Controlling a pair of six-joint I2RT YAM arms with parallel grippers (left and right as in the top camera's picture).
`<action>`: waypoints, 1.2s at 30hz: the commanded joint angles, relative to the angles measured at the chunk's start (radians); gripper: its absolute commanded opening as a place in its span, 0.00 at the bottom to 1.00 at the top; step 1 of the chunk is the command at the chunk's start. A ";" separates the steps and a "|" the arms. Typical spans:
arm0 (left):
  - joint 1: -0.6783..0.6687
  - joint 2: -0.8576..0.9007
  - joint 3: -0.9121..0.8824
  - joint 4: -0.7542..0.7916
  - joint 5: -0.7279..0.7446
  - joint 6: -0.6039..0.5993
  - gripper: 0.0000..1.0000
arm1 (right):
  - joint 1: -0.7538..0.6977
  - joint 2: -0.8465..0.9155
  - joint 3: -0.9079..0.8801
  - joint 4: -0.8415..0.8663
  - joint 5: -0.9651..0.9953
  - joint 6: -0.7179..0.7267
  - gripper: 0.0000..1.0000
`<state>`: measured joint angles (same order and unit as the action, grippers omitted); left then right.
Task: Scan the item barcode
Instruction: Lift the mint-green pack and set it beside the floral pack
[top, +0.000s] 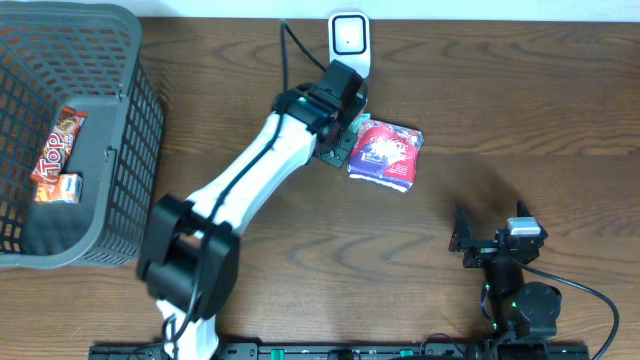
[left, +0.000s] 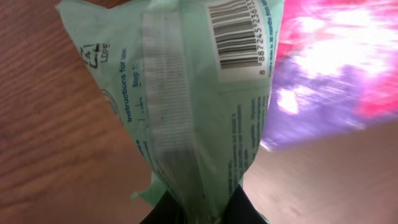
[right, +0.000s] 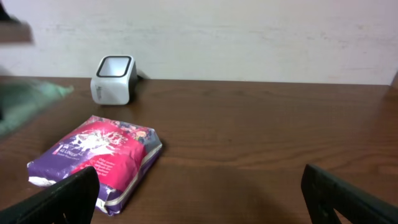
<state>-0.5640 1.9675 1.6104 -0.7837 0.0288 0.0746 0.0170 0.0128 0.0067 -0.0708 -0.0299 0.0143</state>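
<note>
The left pincer (left: 208, 210) gripped the green packet (left: 199, 106) by one end, near the scanner (top: 349, 38) at the desk's far edge. The packet ran lengthwise away from it, barcode (left: 239, 34) at the far end. The right pincer (right: 202, 198) gaped empty, well apart.

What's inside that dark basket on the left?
One red-orange snack bar lies on the basket floor. A small orange-and-white packet shows too, though the mesh walls hide the floor's edges.

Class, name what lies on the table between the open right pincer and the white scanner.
A purple-and-pink packet lies flat between the right pincer and scanner; the right wrist view shows it plainly.
</note>
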 joint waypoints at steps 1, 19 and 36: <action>0.003 0.042 -0.001 0.035 -0.097 -0.048 0.08 | -0.009 -0.004 0.000 -0.005 -0.005 -0.008 0.99; -0.023 0.079 -0.003 0.009 0.243 -0.462 0.33 | -0.009 -0.004 0.000 -0.005 -0.005 -0.008 0.99; 0.216 -0.373 0.063 0.003 0.123 -0.363 0.77 | -0.009 -0.004 0.000 -0.005 -0.005 -0.008 0.99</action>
<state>-0.4343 1.7374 1.6341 -0.7784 0.2859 -0.3096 0.0170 0.0128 0.0067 -0.0708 -0.0299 0.0143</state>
